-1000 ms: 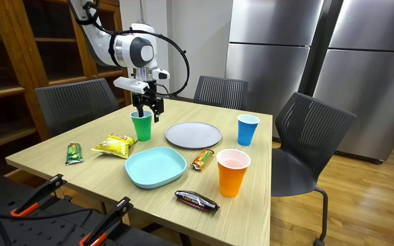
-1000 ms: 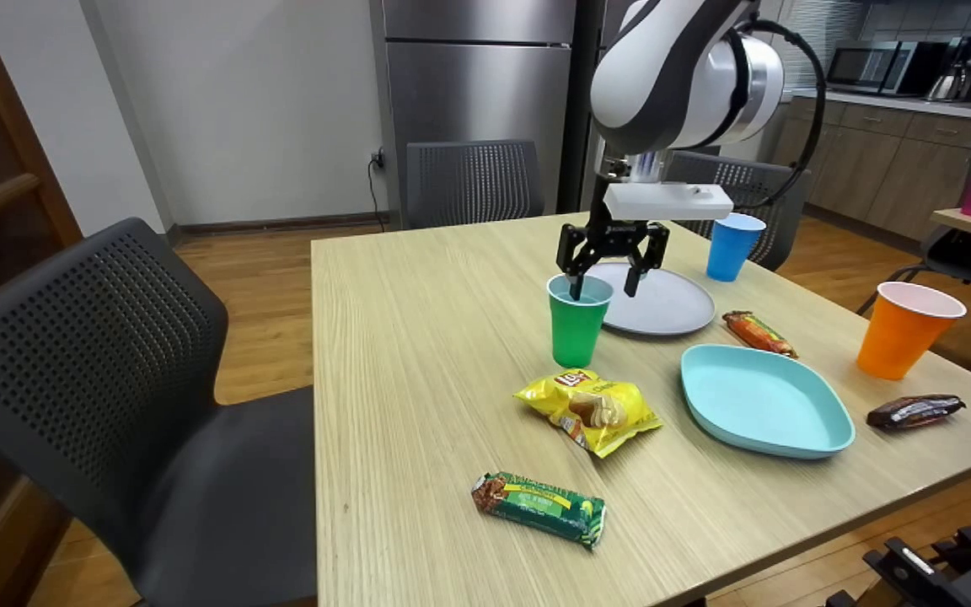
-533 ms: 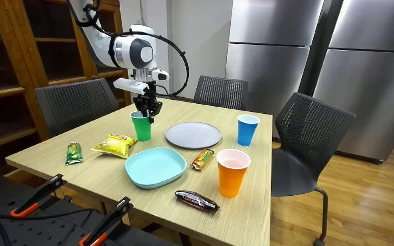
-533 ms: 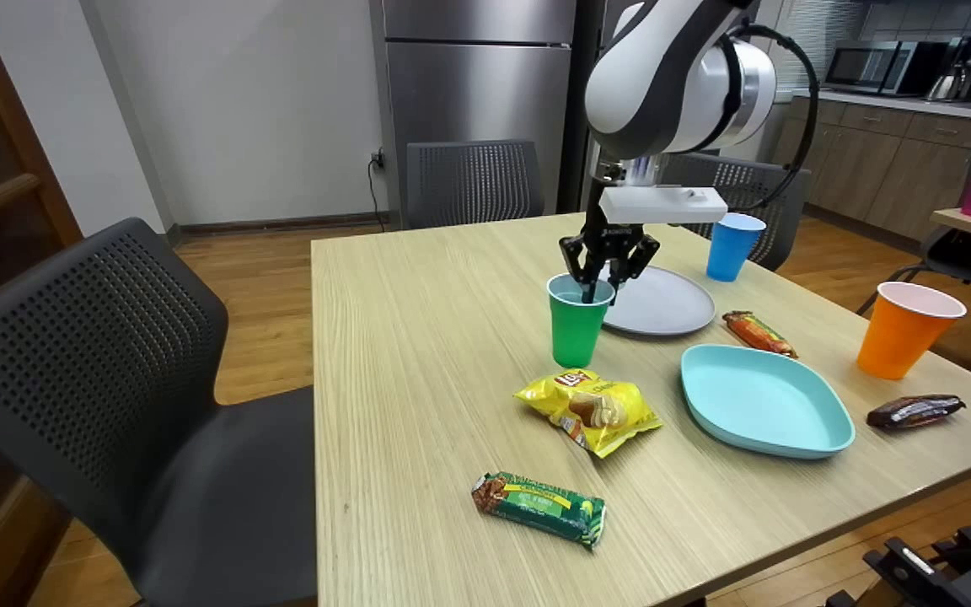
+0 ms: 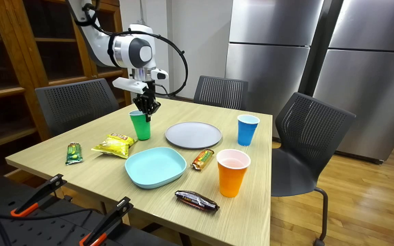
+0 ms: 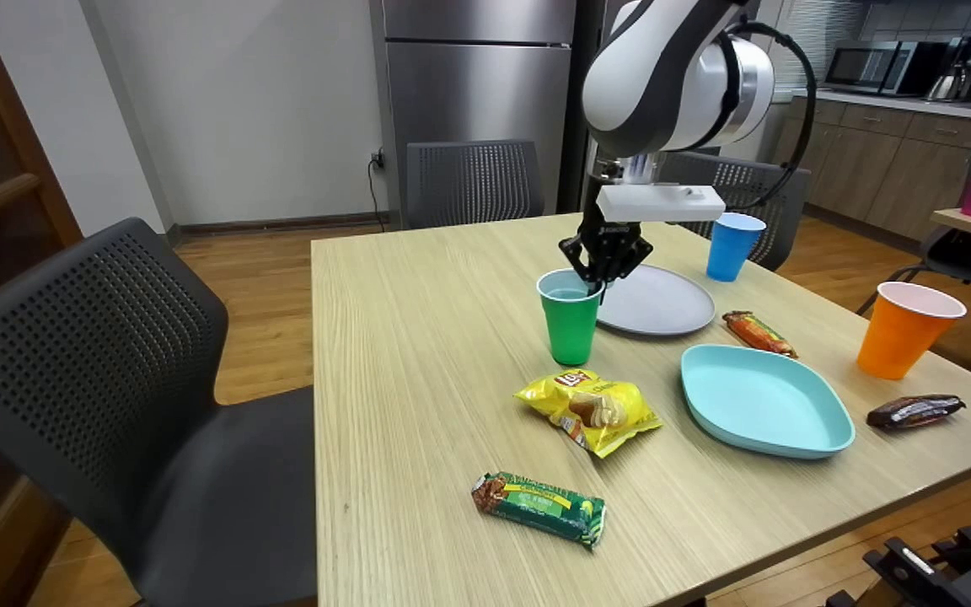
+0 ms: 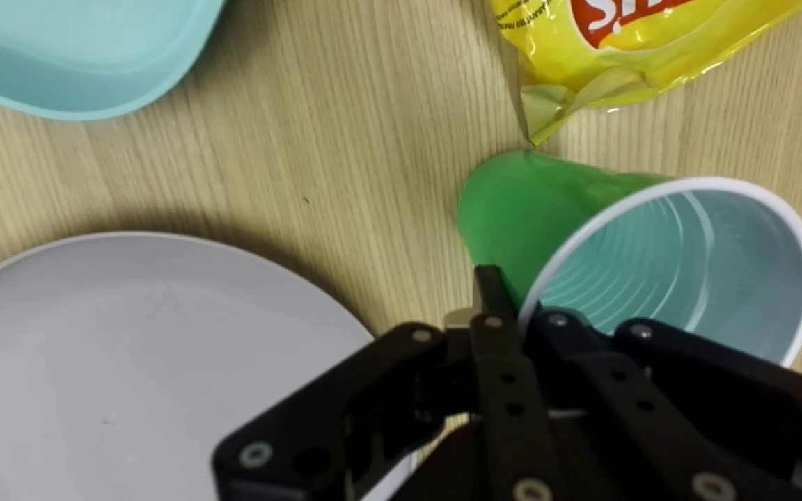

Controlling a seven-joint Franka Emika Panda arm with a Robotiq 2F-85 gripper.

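Gripper (image 7: pixel 523 311) pinched on green cup (image 7: pixel 523 209), one finger inside, the other outside, cup body beneath

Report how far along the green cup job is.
Grip looks done: the hand pinches the green plastic cup by its rim. In hand: that cup, though whether its base touches the table is unclear. Left, probably: raising it clearly, as it's low beside the Lay's chip bag.

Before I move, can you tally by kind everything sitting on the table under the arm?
Cups: 3 (green cup, blue cup, orange cup)
Dishes: 2 (gray plate, turquoise dish)
Small wrapped snacks: 3 (green snack, orange snack, dark snack)
Chip bags: 1 (yellow bag)
Total: 9
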